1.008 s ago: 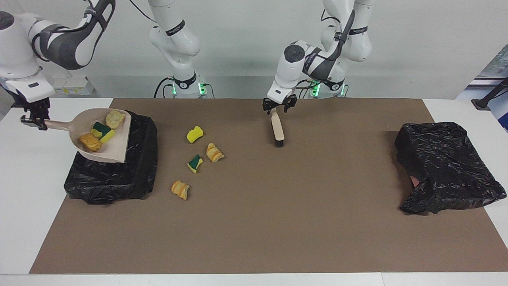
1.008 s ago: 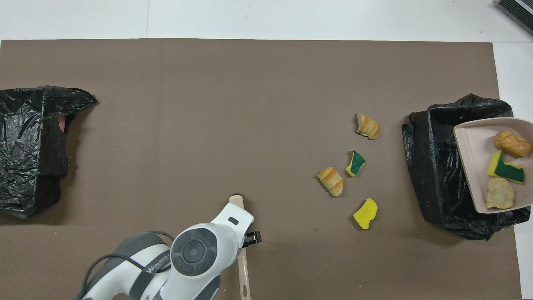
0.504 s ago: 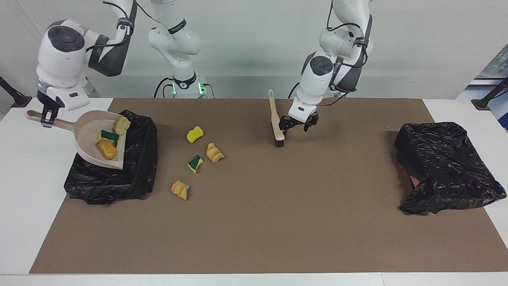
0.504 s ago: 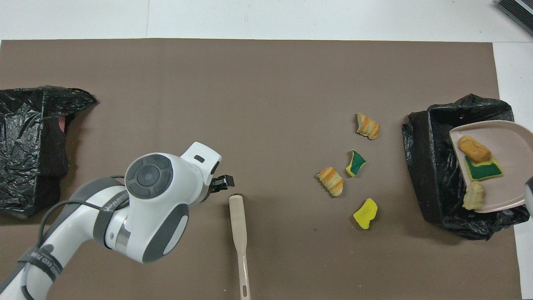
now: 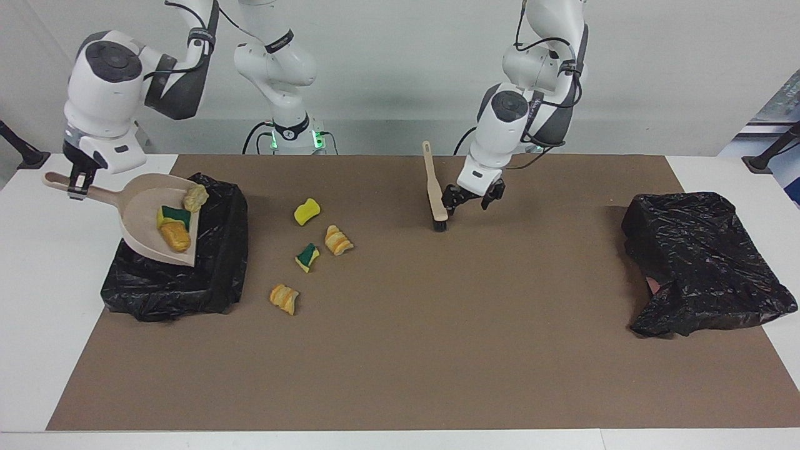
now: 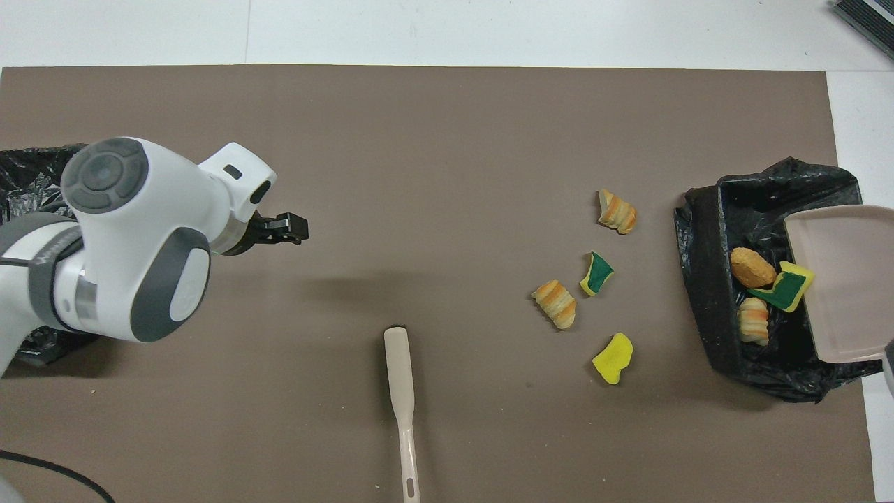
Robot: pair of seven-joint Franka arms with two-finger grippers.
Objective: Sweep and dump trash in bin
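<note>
Right gripper (image 5: 76, 185): shut on the dustpan (image 5: 150, 223) handle, pan tilted over the bin (image 5: 219, 275) at the right arm's end.
Left gripper (image 5: 470, 199): fingers spread wide, empty, well away from the brush (image 5: 434, 194).
Brush: lying on the mat (image 5: 437, 350), touched by nothing.
Trash: three pieces (image 5: 176, 219) at the pan's lip over the bin; four pieces (image 5: 307, 257) on the mat beside the bin.

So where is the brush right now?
The brush stands on its bristles on the brown mat, handle tilted toward the robots, well away from the open left gripper, which has no hold on it; the loose trash bits lie toward the right arm's end.
</note>
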